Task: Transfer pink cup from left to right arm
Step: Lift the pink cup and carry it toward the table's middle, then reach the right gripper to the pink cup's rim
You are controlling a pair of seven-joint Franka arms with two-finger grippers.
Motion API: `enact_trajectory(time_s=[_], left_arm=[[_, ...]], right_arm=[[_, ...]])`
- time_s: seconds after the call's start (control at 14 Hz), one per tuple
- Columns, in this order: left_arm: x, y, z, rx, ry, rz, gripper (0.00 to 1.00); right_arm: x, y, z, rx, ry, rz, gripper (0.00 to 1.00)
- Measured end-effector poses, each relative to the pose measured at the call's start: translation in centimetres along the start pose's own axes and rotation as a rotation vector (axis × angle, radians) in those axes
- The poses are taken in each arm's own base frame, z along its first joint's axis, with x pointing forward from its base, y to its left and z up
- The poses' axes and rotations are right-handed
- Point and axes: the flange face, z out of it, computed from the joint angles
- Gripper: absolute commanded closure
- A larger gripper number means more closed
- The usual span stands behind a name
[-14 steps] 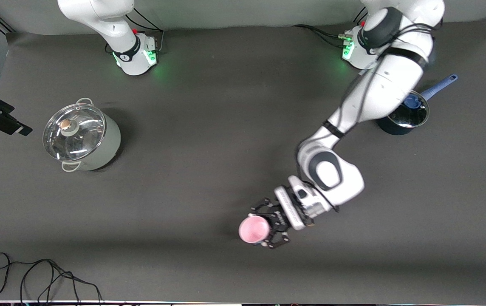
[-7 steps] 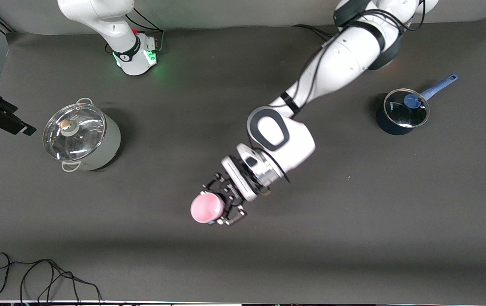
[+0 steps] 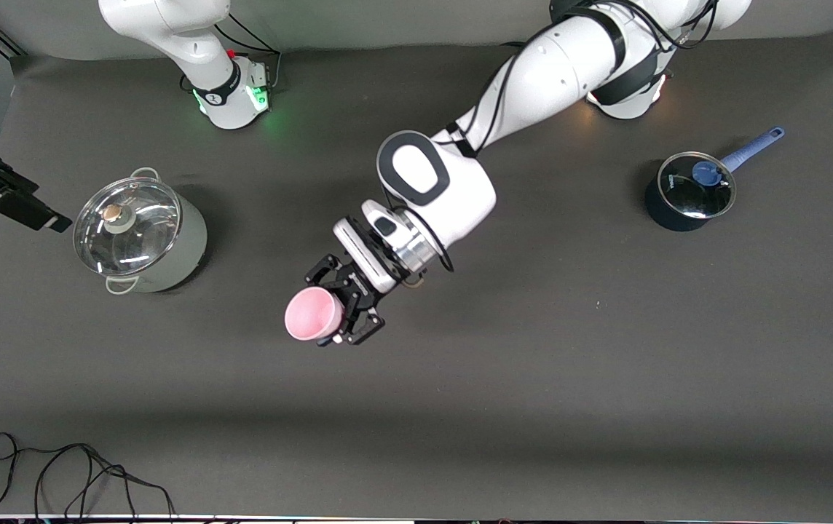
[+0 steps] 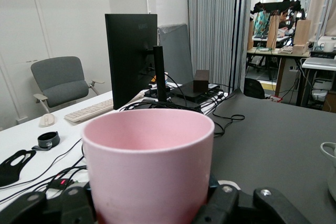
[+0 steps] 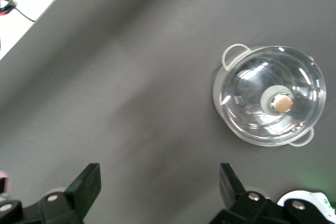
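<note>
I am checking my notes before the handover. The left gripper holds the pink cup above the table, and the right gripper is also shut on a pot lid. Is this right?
Not quite. The left gripper does hold the pink cup above the table, but the right gripper is open and holds nothing. The right wrist view shows its fingers spread apart above the table, with the lid still on the grey pot.

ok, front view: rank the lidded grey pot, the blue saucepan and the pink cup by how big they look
Largest to smallest as they look:
1. Grey two-handled stockpot with a glass lid.
2. Dark blue saucepan with a glass lid and long blue handle.
3. Pale-pink plastic cup, held up over the table in the left hand, so it sits closer to the camera and looks bigger than it would on the table.
</note>
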Motion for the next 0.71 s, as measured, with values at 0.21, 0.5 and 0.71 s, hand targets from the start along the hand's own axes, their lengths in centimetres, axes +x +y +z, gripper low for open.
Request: enact_trajectory(time_s=[0.21, 0.5, 0.71], left_arm=[[0.6, 2.6, -0.1, 0.009, -0.003, 0.020, 1.00], [0.8, 3.4, -0.3, 0.021, -0.006, 0.026, 1.00], [0.7, 3.0, -0.3, 0.029, -0.007, 0.034, 1.00]], right_arm=[[0.0, -3.4, -0.7, 0.021, 0.002, 0.042, 0.00], [-1.4, -9.0, 0.3, 0.016, -0.014, 0.023, 0.00], [-5.1, -13.6, 1.2, 0.019, -0.019, 0.007, 0.01]])
